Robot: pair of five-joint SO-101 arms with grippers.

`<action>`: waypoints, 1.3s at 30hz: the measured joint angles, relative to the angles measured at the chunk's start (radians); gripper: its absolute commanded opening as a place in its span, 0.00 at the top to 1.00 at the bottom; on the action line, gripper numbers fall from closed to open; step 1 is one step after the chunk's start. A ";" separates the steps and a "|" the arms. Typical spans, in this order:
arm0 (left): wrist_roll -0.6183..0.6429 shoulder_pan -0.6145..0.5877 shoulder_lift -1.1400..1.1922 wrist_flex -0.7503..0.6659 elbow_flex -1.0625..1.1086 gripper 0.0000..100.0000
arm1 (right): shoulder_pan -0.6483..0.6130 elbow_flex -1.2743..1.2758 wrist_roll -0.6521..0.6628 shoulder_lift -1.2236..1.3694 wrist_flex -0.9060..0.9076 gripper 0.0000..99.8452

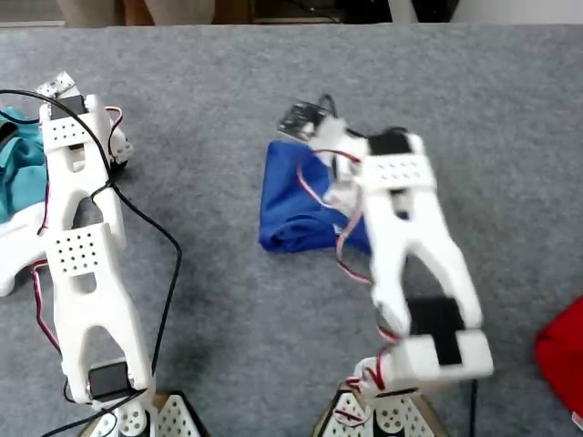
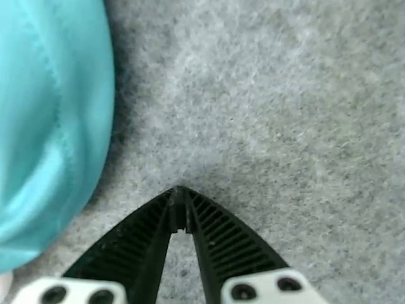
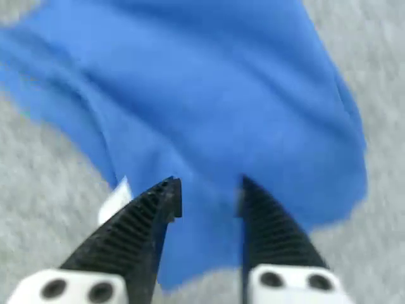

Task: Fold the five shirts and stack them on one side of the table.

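Blue shirt (image 1: 291, 205) lies near the middle of the grey table (image 1: 228, 319), bunched into a rough rectangle with one rounded, puffy edge. It is compact but not a flat, squared fold. The right gripper (image 3: 207, 196) sits directly over the blue shirt, fingers parted a moderate way with blue cloth showing in the gap. Whether the tips press into the fabric or hover just above it I cannot tell. A small white tag (image 3: 117, 199) peeks out of the cloth beside one finger. Well apart from the blue shirt, on the left arm's side, a teal shirt (image 1: 18, 173) lies at the table edge with a white cloth (image 1: 14, 259) just beside it, probably another shirt. The left gripper (image 2: 181, 202) points down at bare table just beside the teal shirt, fingertips meeting, nothing held between them. On the other side of the blue shirt, at the right table edge, a red shirt (image 1: 565, 360) waits. Judgement: the step in hand is the blue shirt, either its last fold or the pickup to carry it over — the teal-and-white side looks like the stack. The next move calls for a pinch through all layers so the bundle does not fall open when lifted.
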 measured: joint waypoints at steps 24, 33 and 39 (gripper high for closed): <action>0.000 0.000 0.000 0.000 0.000 0.98 | -0.166 0.186 -0.017 0.052 0.012 0.99; 0.000 0.000 0.000 0.000 0.000 0.98 | -0.060 0.124 -0.018 -0.031 -0.018 0.99; 0.000 0.000 0.000 0.000 0.000 0.98 | 0.044 -0.017 -0.054 -0.034 0.020 0.99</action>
